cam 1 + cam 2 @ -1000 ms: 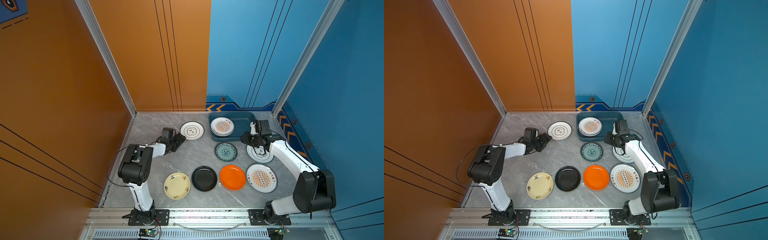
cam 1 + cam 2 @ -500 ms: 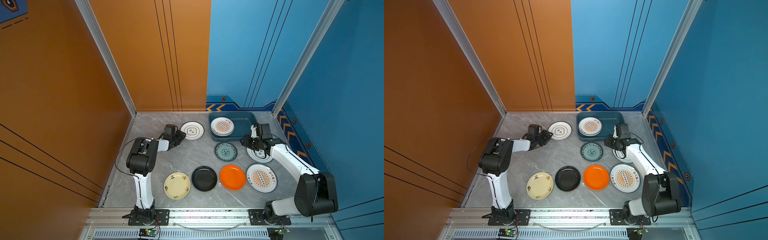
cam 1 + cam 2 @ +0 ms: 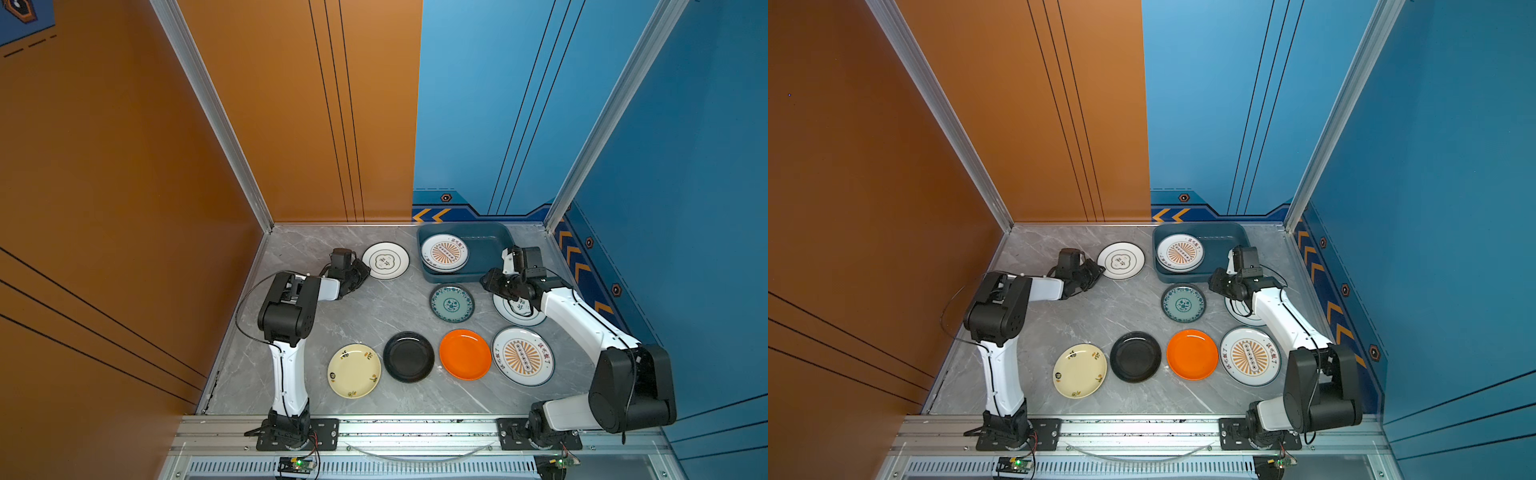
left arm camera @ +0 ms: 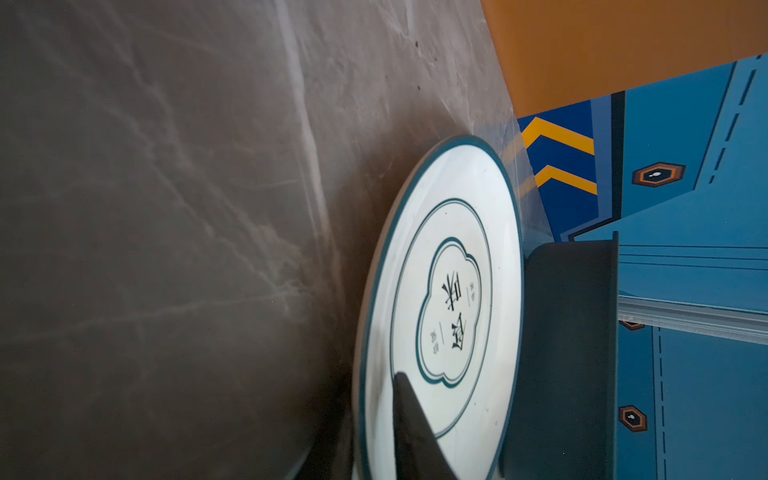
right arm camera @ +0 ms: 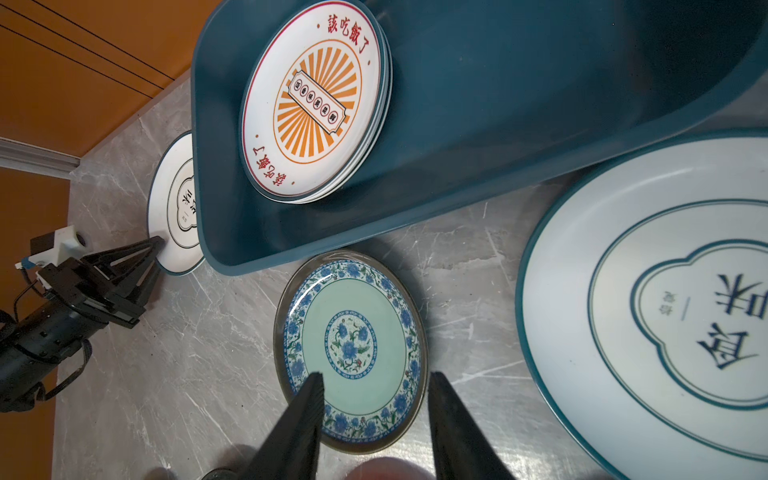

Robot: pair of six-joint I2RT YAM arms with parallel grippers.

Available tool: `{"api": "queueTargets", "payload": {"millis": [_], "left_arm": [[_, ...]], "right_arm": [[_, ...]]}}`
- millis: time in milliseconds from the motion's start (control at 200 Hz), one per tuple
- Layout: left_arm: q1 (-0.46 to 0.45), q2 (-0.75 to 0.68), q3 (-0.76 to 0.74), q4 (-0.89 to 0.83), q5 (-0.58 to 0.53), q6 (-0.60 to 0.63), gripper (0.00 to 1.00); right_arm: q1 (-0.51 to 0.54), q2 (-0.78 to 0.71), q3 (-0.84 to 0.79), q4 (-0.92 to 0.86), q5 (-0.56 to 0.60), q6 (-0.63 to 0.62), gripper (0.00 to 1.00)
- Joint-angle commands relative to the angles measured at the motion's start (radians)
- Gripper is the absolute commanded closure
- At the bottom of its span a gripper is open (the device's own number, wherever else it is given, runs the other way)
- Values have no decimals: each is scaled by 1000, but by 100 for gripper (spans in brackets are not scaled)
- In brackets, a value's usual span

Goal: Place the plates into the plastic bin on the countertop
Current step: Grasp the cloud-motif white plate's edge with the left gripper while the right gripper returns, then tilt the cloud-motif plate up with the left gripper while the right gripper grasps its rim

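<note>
Left claw [image 5: 157,248] clamps the rim of the ringed plate [image 3: 385,261] left of the bin [image 3: 490,253]. Right claw [image 5: 374,415], jaws apart, hangs over the teal plate [image 5: 351,332] in front of the bin, which holds sunburst plates [image 5: 311,99].

The left gripper [image 3: 364,268] is reaching forward to the white plate [image 3: 385,261] and closing on its near rim. The right gripper [image 3: 485,282] is holding still above the teal plate [image 3: 451,303].
</note>
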Motion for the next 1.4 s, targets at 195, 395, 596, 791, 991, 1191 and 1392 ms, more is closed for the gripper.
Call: {"api": "queueTargets", "payload": {"millis": [195,395,596,791,991,1191,1392], "left_arm": [[10,63,-46,-147,-6,34,96],[27,10,-82,-140,19,56,100],[38,-102,-131,-141,75,79,100],[48,-243,-179,-187,103,109,100],[56,-386,-249,-192,165,105,100],[41,-544,-339,-188,229,87,100],[-7,-691,-401,-201,269,73,100]], "right_arm": [[-1,-9,-10,20,-22,13,56],[0,-7,-11,34,-52,12,55],[-1,-1,-26,116,-174,35,47],[2,8,-55,230,-285,95,39],[30,41,-56,307,-369,124,33],[82,83,-38,348,-441,141,24],[124,111,-52,416,-483,175,23]]}}
